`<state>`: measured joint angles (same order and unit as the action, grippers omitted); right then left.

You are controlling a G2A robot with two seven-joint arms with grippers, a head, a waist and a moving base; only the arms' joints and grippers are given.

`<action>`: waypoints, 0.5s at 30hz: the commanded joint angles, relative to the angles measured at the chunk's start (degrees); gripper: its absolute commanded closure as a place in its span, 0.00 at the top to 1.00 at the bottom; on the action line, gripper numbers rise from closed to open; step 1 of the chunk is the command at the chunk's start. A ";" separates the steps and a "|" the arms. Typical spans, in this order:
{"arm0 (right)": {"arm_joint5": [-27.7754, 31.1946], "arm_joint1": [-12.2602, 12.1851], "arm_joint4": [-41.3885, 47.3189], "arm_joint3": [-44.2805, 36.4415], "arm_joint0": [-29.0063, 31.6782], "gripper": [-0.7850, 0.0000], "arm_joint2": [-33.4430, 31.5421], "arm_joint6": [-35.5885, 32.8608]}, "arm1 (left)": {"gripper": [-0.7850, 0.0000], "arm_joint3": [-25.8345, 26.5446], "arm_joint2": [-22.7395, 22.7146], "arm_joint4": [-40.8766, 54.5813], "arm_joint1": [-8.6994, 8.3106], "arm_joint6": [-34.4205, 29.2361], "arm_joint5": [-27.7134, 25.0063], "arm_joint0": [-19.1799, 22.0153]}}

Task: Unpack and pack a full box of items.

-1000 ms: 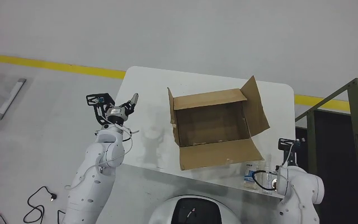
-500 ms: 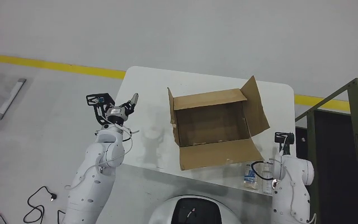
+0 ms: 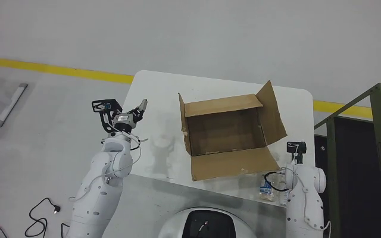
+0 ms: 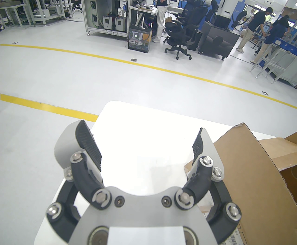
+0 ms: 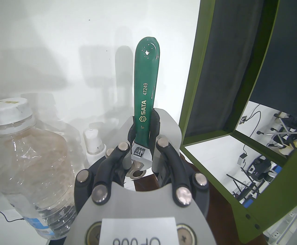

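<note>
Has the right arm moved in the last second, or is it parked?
Yes. Seen from above, the right arm has swung inward, toward the cardboard box, which has stayed put. Its jaws are shut on a green wrench.

Robotics lab: yellow floor line (image 4: pixel 46 106), office chairs (image 4: pixel 178 39), equipment racks (image 4: pixel 104 14)
</note>
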<state>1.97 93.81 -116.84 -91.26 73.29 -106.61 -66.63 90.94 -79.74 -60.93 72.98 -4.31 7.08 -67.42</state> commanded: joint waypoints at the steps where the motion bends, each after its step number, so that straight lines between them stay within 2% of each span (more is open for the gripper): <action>1: -0.31 -0.10 -0.14 0.38 -0.09 0.12 0.08 0.18 | 1.00 0.00 0.00 0.00 0.00 0.00 0.00 0.00; 4: -0.71 -0.24 -0.27 0.99 -0.35 0.32 0.20 0.45 | 1.00 0.00 0.00 0.00 0.00 0.00 0.00 0.00; 7: -1.26 -0.37 -0.28 1.56 -0.58 0.34 0.24 0.58 | 1.00 0.00 0.00 0.00 0.00 0.00 0.00 0.00; 8: -1.42 -0.41 -0.27 1.63 -0.65 0.43 0.29 0.57 | 1.00 0.00 0.00 0.00 0.00 0.00 0.00 0.00; 9: -1.60 -0.44 -0.24 1.65 -0.68 0.45 0.32 0.59 | 1.00 0.00 0.00 0.00 0.00 0.00 0.00 0.00; 15: -1.32 -0.68 0.40 -2.28 -0.37 0.47 0.24 -0.29 | 1.00 0.00 0.00 0.00 0.00 0.00 0.00 0.00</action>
<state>0.46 93.17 -116.86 -91.81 72.77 -106.30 -66.45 90.94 -79.74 -60.93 72.98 -4.31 7.08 -67.42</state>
